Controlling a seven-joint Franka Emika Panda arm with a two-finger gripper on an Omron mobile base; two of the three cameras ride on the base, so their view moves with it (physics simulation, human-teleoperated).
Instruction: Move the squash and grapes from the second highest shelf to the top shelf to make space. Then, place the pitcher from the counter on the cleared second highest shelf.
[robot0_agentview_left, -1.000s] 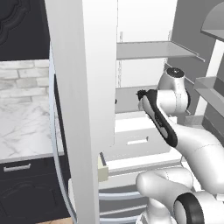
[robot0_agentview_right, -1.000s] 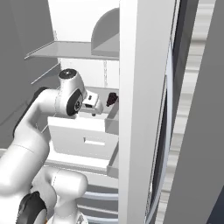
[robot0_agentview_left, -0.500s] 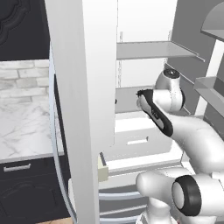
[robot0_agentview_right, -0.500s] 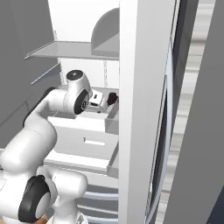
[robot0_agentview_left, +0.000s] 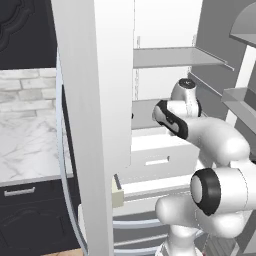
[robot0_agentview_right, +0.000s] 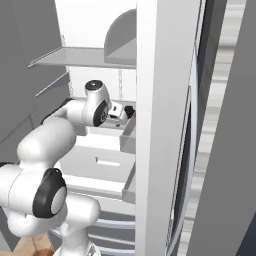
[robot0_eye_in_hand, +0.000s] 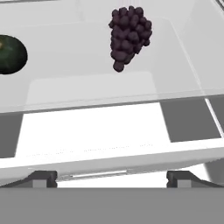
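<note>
The bumpy, dark purple grapes (robot0_eye_in_hand: 128, 35) lie on the smooth grey second highest shelf (robot0_eye_in_hand: 87, 83), beside a round dark-green squash (robot0_eye_in_hand: 11, 54). The gripper (robot0_eye_in_hand: 111, 177) hangs spread wide, holding nothing.

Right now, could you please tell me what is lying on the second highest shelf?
On the second highest shelf lie the grapes and, apart at the picture's edge, a dark green squash, partly cut off. The open gripper touches neither.

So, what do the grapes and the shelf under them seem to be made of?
The grapes: dark purple, matte, bumpy cluster of small round berries, like real fruit. The second highest shelf: probably clear glass or plastic, smooth and pale, since the white drawer below shows through it.
</note>
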